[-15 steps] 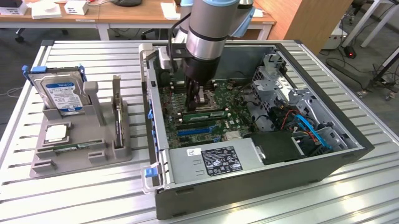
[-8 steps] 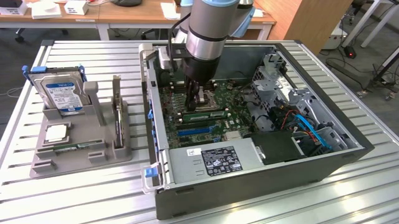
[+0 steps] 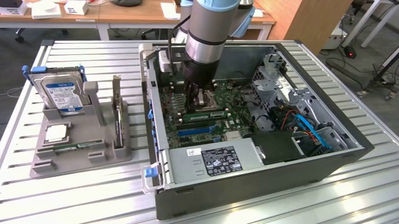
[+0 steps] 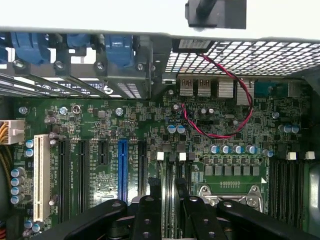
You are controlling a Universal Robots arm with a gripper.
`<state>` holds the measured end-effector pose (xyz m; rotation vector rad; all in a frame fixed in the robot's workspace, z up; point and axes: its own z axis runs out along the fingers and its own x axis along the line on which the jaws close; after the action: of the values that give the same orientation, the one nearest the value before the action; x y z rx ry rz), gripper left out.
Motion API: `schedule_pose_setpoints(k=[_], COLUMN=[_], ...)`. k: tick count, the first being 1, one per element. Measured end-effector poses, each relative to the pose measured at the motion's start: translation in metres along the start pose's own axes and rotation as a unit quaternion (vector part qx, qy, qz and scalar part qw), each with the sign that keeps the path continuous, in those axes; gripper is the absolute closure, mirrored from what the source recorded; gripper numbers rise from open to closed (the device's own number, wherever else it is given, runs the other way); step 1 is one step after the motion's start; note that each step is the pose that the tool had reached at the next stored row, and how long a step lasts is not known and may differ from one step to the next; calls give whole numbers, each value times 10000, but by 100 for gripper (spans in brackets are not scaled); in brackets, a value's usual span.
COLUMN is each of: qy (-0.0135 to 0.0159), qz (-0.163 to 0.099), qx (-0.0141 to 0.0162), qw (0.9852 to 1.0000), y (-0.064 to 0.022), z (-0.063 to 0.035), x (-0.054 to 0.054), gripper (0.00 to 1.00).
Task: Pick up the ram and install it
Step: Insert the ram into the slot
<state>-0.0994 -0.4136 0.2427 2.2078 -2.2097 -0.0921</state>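
Jaws spread over the motherboard (image 4: 150, 120)

My gripper (image 4: 169, 189) hangs inside the open computer case (image 3: 249, 186), fingers apart and pinching nothing. The ram (image 3: 204, 113) stands on edge in a motherboard slot close by my fingertips, beside the processor socket (image 4: 230, 192).

Printed labels and board markings in and beside an open computer case; none of the wording is legible.

A blue-and-white label (image 3: 62, 95) covers the face of the hard drive (image 3: 45, 83), which stands in a grey tray (image 3: 81, 156) well apart from the claw (image 3: 201, 99) and outside the case. Its print is too small to read. A black-and-white label (image 3: 218, 158) with rows of small round marks lies on top of the power supply (image 3: 179, 169), inside the case and near the claw. No word or number on it can be made out. In the wrist view, fine white lettering dots the green motherboard (image 4: 150, 125) beyond the claw, and it cannot be read either.
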Motion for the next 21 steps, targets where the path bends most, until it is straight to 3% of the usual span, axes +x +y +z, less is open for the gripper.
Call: schedule_pose_setpoints(k=[21], qy=[-3], qz=[-1], qx=[1], qw=[10000], y=[-6], z=[94], x=[2], gripper=[76])
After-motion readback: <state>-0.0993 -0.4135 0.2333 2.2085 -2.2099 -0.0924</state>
